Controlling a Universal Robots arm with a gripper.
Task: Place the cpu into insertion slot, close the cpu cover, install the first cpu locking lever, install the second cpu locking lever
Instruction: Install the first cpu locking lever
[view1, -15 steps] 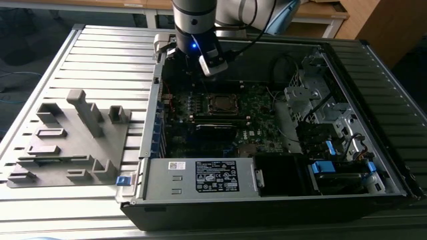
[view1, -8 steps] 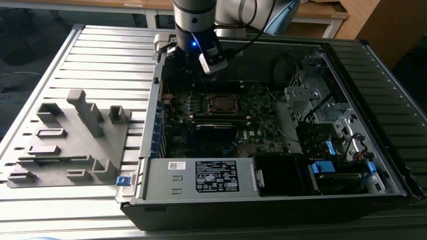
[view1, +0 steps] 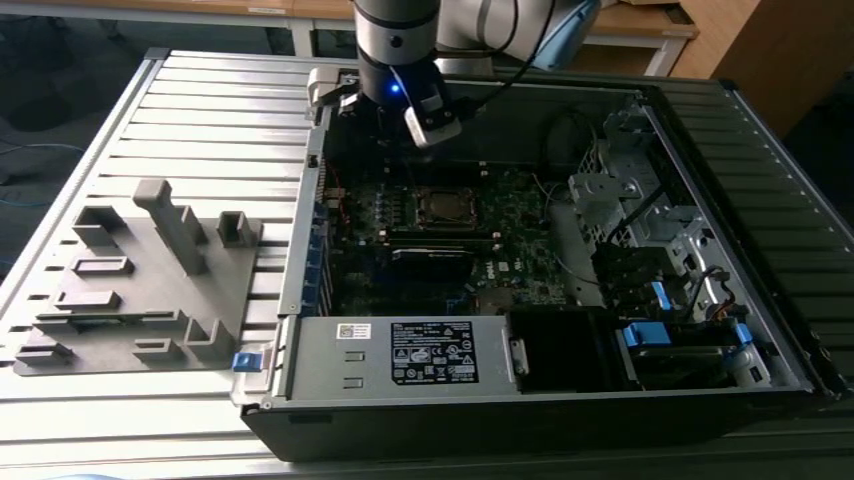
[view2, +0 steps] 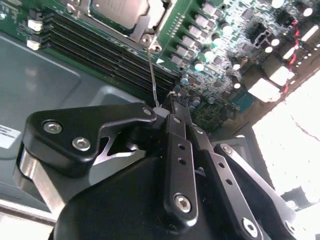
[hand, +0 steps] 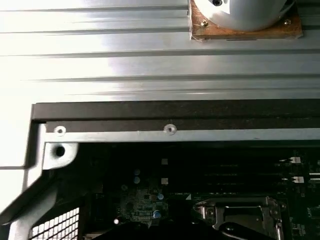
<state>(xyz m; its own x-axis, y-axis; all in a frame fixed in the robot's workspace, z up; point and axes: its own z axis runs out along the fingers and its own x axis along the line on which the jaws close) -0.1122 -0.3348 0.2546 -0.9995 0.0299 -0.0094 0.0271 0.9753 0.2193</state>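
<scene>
The cpu (view2: 117, 9) lies in the socket on the motherboard, its dull silver top showing through the cpu cover (view2: 146, 21), which lies flat around it. In the exterior view the socket (view1: 445, 205) sits mid-board, and my gripper (view1: 430, 132) hangs above its far edge. In the second wrist view a thin wire locking lever (view2: 153, 75) stands up from the socket corner, and its free end reaches the tips of my gripper (view2: 170, 111). The black fingers (view2: 179, 150) are shut together. I cannot tell whether the wire is pinched between them. The first wrist view shows the socket frame (hand: 240, 214).
The open computer case (view1: 307, 200) lies on a slatted metal table (view1: 200, 130). A white-labelled power supply box (view1: 427, 355) is at the near side, drive bays (view1: 627, 220) at the exterior view's right. A grey fixture block (view1: 134, 280) stands at the left. Memory slots (view2: 100, 47) run beside the socket.
</scene>
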